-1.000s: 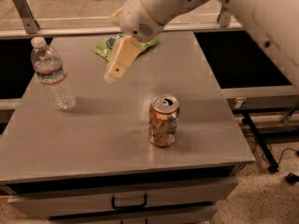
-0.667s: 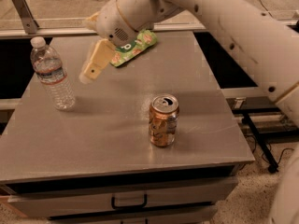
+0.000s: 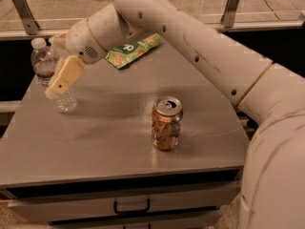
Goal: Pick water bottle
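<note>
The water bottle (image 3: pixel 44 63), clear ribbed plastic with a white cap and a white-and-red label band, stands upright at the left side of the grey table (image 3: pixel 109 142). My gripper (image 3: pixel 59 82) reaches in from the upper right and is right at the bottle. Its tan end overlaps the bottle's middle and lower body. The cap, the shoulder and the base of the bottle show around it. Whether it touches the bottle cannot be told.
A bronze drink can (image 3: pixel 167 123) stands upright at the centre right of the table. A green snack bag (image 3: pixel 133 50) lies at the back, partly under my arm. My white arm (image 3: pixel 214 61) spans the right side. A drawer handle (image 3: pixel 131 207) sits below the front edge.
My gripper has moved left and down across the table, from beside the green bag to the water bottle, which it now overlaps. The bottle and the can have not moved.
</note>
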Controlling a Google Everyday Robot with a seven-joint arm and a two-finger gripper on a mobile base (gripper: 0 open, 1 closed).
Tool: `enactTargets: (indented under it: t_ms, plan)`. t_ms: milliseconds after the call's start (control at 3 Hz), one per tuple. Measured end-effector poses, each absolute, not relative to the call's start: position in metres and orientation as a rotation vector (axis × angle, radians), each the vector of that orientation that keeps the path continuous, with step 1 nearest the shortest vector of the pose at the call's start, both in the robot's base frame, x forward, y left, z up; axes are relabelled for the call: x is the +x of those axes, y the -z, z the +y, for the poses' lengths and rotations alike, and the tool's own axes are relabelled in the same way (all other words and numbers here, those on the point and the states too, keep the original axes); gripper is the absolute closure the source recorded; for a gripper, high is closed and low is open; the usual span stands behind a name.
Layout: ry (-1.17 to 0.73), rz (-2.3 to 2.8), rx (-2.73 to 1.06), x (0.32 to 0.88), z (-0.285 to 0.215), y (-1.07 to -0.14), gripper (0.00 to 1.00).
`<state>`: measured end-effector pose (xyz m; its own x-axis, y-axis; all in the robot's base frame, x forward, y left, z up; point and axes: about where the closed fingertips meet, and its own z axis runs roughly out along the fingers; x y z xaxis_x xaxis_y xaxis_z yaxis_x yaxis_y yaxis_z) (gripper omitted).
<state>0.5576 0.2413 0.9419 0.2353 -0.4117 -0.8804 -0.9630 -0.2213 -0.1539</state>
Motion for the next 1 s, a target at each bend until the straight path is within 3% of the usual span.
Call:
enactTargets:
  t_ms: [333, 1000]
  plan:
    - [-1.021, 1.263, -1.735, 0.553, 0.258, -0.929, 0.17]
    - [-1.047, 1.285, -1.665, 0.565, 0.248, -0.924, 0.64]
